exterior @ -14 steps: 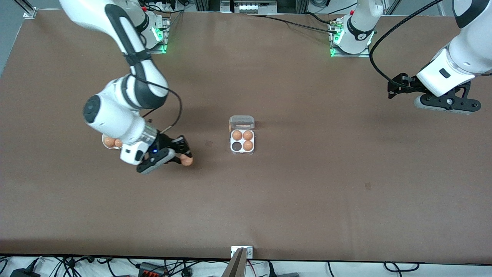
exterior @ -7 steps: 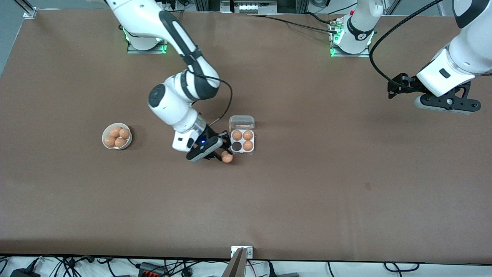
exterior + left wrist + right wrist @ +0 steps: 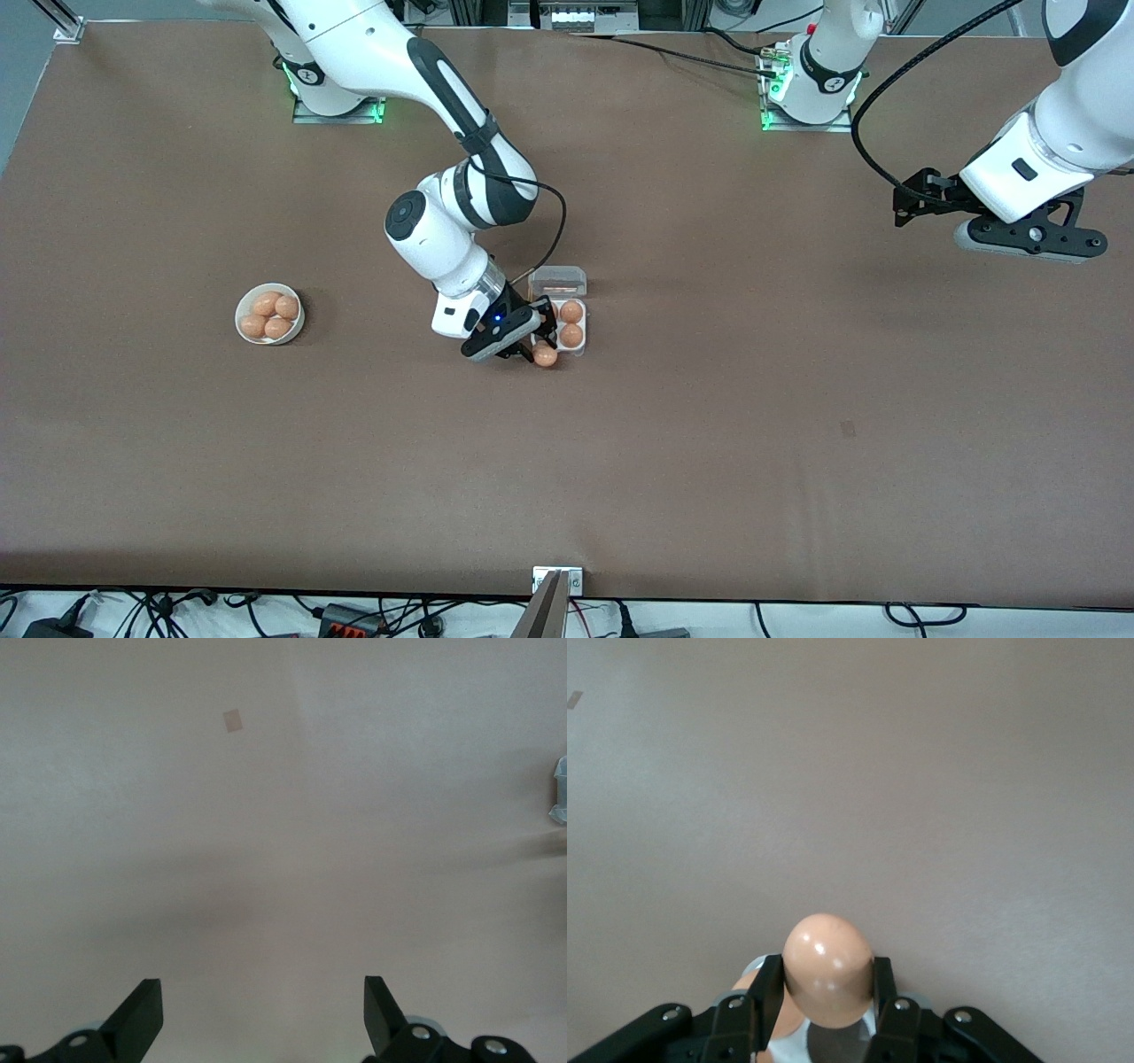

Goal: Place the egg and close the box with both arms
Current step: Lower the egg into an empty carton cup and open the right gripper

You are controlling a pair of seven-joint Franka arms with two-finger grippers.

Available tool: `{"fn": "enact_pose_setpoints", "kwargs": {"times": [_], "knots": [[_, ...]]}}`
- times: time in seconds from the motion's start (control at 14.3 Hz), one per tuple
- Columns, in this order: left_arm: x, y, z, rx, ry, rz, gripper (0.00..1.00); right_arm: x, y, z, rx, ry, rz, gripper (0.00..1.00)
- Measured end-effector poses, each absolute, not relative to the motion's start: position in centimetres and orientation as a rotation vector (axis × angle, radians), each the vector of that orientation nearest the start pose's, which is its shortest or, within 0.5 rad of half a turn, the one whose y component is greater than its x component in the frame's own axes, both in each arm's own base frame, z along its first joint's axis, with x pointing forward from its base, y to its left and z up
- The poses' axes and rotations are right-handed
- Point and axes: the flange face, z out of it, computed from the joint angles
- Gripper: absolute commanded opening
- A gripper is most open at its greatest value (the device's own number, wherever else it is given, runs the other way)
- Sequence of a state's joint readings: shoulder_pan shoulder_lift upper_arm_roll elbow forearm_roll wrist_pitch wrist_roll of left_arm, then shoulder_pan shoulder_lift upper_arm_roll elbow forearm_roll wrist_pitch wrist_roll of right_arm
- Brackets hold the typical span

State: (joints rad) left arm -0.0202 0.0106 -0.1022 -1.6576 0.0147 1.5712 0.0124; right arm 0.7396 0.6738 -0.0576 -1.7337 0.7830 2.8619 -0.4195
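The right gripper [image 3: 537, 348] is clamping the egg [image 3: 545, 355], long axis upright, over the open box [image 3: 561, 326] mid-bench. The left gripper [image 3: 263, 1019] is waiting spread wide and empty over the bench's [image 3: 797, 443] left-arm end.

Matt table, glossy egg, clear plastic lid

The table [image 3: 709, 443] is brown and matt, slightly grainy. The egg [image 3: 828, 969] is smooth with small shiny spots. The box [image 3: 580, 328] is white with a clear plastic lid [image 3: 558, 282]. The right gripper [image 3: 828, 1010] is matt black; the arms [image 3: 443, 239] have glossy white shells.
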Motion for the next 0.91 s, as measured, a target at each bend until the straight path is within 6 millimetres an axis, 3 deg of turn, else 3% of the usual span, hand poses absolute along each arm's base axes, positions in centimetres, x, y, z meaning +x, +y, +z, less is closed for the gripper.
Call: {"fn": "enact_pose_setpoints", "kwargs": {"times": [0.49,0.56,0.63,0.7,0.91], "knots": [[54.9,-6.7,57.8,-3.111,0.216,0.15,1.0,54.3,41.0,20.9,-2.665,-0.56,-0.43,0.0],[54.9,-6.8,57.8,-3.111,0.217,0.15,1.0,54.2,40.9,20.7,-2.668,-0.56,-0.423,0.1],[54.9,-6.8,57.8,-3.111,0.219,0.15,1.0,54.1,40.9,20.6,-2.669,-0.56,-0.42,0.89],[54.9,-6.9,57.8,-3.111,0.22,0.15,1.0,54.1,40.8,20.6,-2.671,-0.551,-0.418,1.0],[54.9,-6.9,57.8,-3.111,0.22,0.15,1.0,54.2,41.0,21.1,-2.676,-0.438,-0.403,1.0]]}}
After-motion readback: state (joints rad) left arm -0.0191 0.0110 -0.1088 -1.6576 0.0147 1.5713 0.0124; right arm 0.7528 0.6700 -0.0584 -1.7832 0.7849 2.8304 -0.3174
